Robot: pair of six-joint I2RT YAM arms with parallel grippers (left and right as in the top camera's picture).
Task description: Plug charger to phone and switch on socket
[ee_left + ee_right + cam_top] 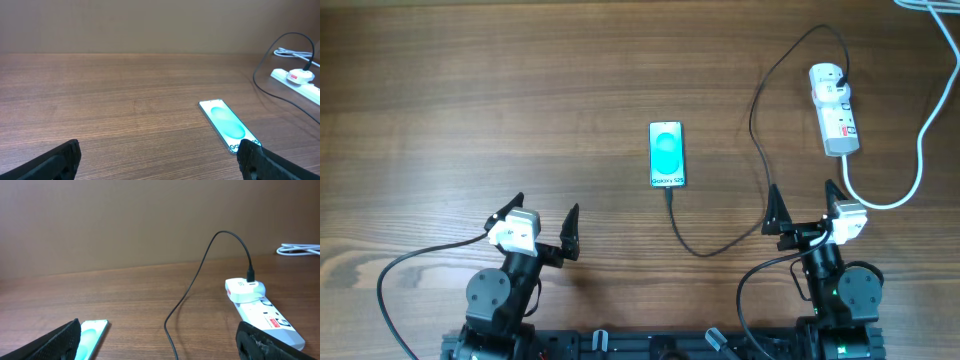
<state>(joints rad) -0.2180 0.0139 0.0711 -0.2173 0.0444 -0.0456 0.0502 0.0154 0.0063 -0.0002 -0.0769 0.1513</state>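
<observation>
The phone [667, 154] lies flat mid-table with its turquoise screen up and its "Galaxy S25" end toward me. The charger [756, 120], a thin black cable, runs from a white adaptor on the socket [833, 112], loops down, and ends at the phone's near edge. I cannot tell if its plug is seated. My left gripper [542, 222] stands open, near and left of the phone [227, 122], holding nothing. My right gripper [803, 205] is open too, between the cable loop and the socket [265, 315]. The right wrist view shows the charger [200, 275] and the phone [92, 332].
A thick white cord [918, 150] curves from the socket's near end up to the table's far right corner. The wooden table [470, 100] stretches bare to the left. The socket [300, 82] shows at the right edge of the left wrist view.
</observation>
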